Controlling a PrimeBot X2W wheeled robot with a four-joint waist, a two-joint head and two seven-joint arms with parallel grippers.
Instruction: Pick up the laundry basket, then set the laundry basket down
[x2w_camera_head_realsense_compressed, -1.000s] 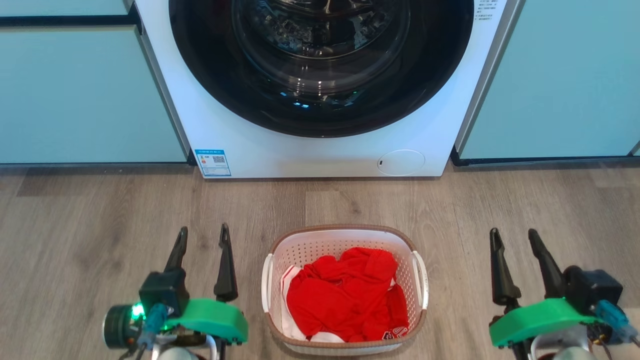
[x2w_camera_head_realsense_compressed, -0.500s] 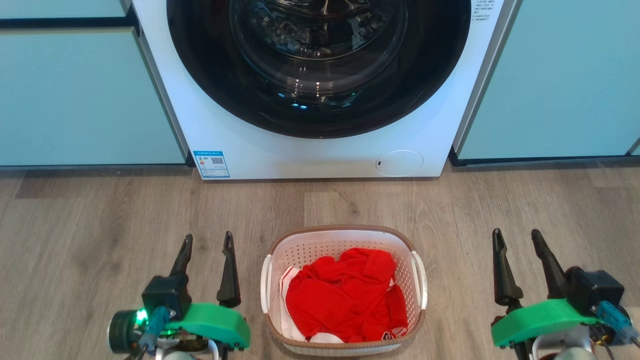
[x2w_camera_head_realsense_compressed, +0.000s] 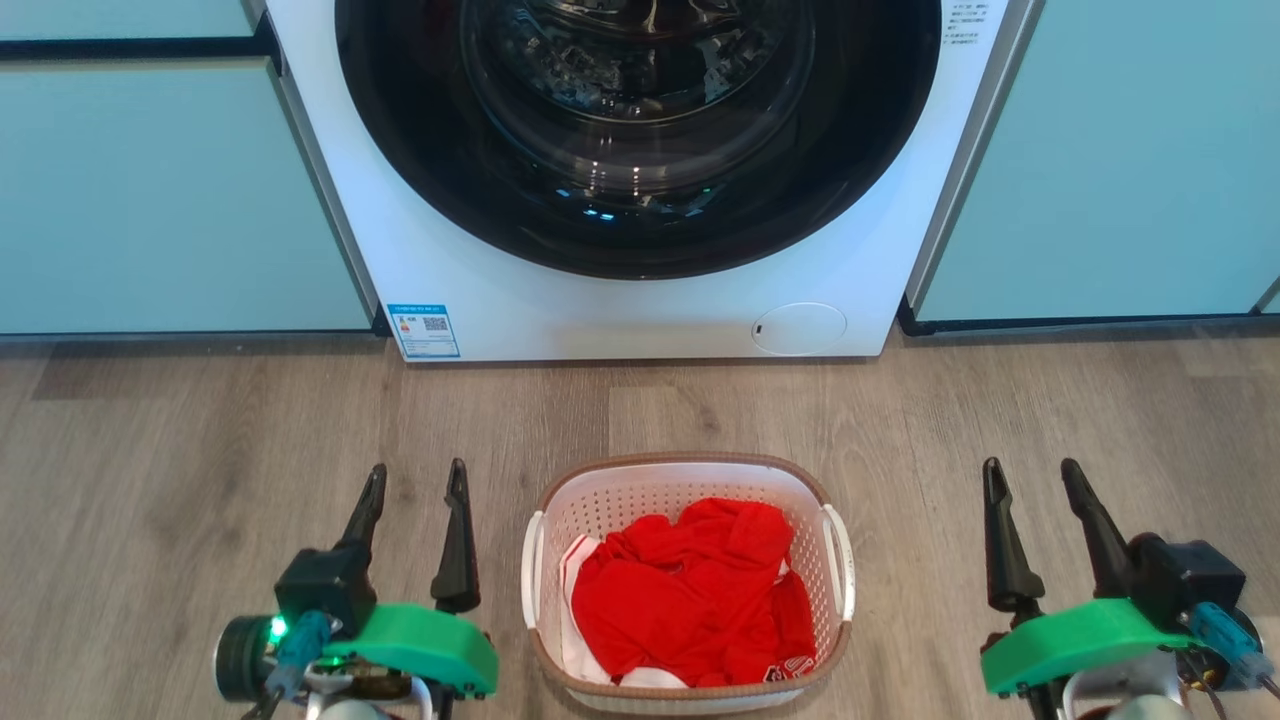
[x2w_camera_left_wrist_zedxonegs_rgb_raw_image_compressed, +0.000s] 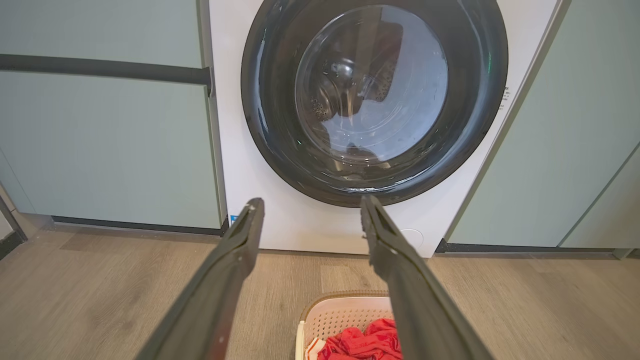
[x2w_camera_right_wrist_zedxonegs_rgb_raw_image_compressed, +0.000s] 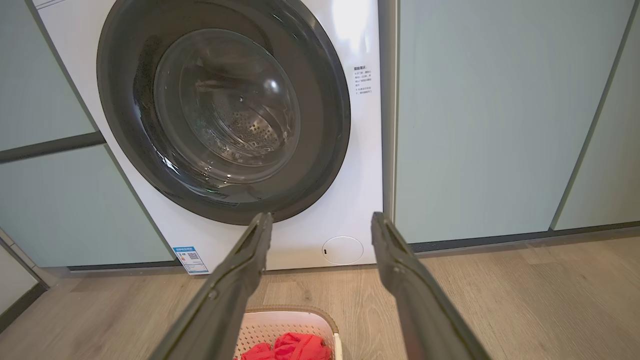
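Note:
The laundry basket (x2w_camera_head_realsense_compressed: 640, 495), white perforated plastic with a brown rim and a white handle on each side, stands on the wooden floor in front of the washing machine, holding red clothing (x2w_camera_head_realsense_compressed: 690, 595). My left gripper (x2w_camera_head_realsense_compressed: 417, 482) is open just left of the basket, its inner finger a short gap from the left handle (x2w_camera_head_realsense_compressed: 530, 555). Well to the right of the right handle (x2w_camera_head_realsense_compressed: 840, 555), my right gripper (x2w_camera_head_realsense_compressed: 1030, 478) is open and empty. The basket's far rim shows at the bottom of the left wrist view (x2w_camera_left_wrist_zedxonegs_rgb_raw_image_compressed: 345, 312) and the right wrist view (x2w_camera_right_wrist_zedxonegs_rgb_raw_image_compressed: 290, 320).
A white front-loading washing machine (x2w_camera_head_realsense_compressed: 640, 300) with a shut dark round door stands directly behind the basket, flanked by pale teal cabinet fronts (x2w_camera_head_realsense_compressed: 160, 190). Bare wooden floor (x2w_camera_head_realsense_compressed: 200, 430) lies on both sides of the basket.
The left gripper has drifted a little to the right, toward the basket. The head view has tilted slightly. The basket and right gripper have stayed in place.

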